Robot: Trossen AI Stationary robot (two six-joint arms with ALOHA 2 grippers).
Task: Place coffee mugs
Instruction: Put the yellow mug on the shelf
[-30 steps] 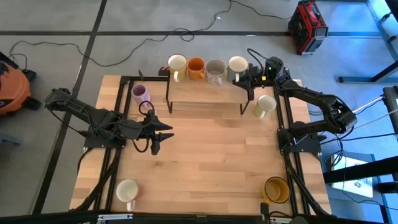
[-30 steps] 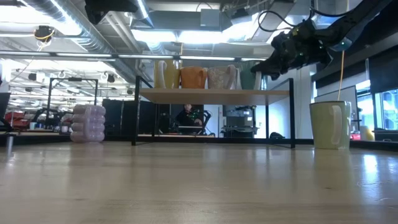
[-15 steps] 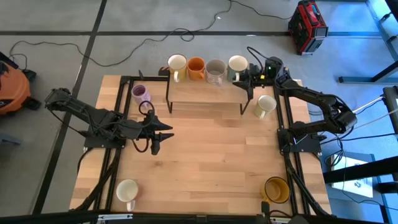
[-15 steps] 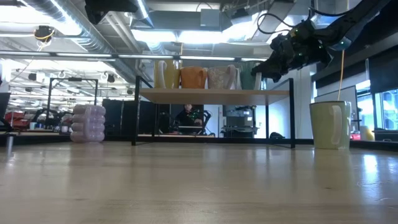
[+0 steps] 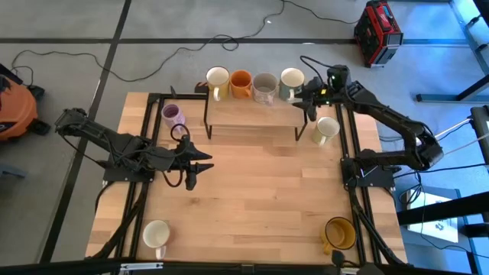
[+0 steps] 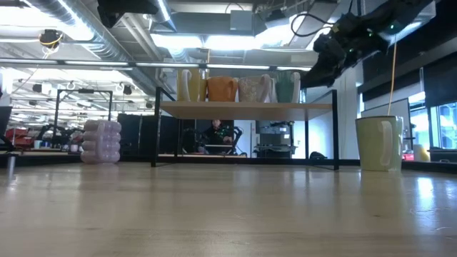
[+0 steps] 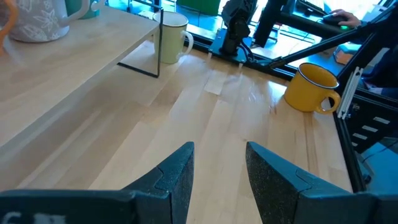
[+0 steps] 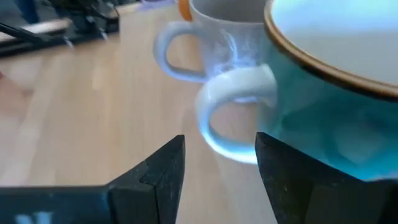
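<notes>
**Right gripper standing open beside the mint-blue mug on the shelf**

A raised wooden shelf (image 5: 252, 113) is standing along the far edge of the table (image 5: 252, 198), and four mugs are sitting in a row on it: a yellow mug (image 5: 218, 78), an orange mug (image 5: 241, 81), a grey-beige mug (image 5: 264, 86) and a pale mint-blue mug (image 5: 291, 79) at the row's right end. The right gripper (image 5: 304, 95) is hovering just beside this last mug, at the shelf's right end. In the right wrist view its two dark fingers (image 8: 163, 167) are standing apart, and the mint-blue mug's handle is lying just ahead of the gap between them, not clamped; the mug body is filling the space past the other finger. The mug is resting on the shelf, free of the grip.

The left gripper (image 5: 192, 166) is waiting over the left half of the table, its fingers (image 7: 176, 177) apart with nothing between them.

Elsewhere on the table, a lilac mug (image 5: 173, 115) is sitting near the far left corner beside the shelf's left leg, a pale green mug (image 5: 327, 129) is standing by the right edge just beside the shelf's right leg, a cream-white mug (image 5: 156, 234) is sitting near the near left corner, and an amber-yellow mug (image 5: 340, 232) is sitting near the near right corner.
</notes>
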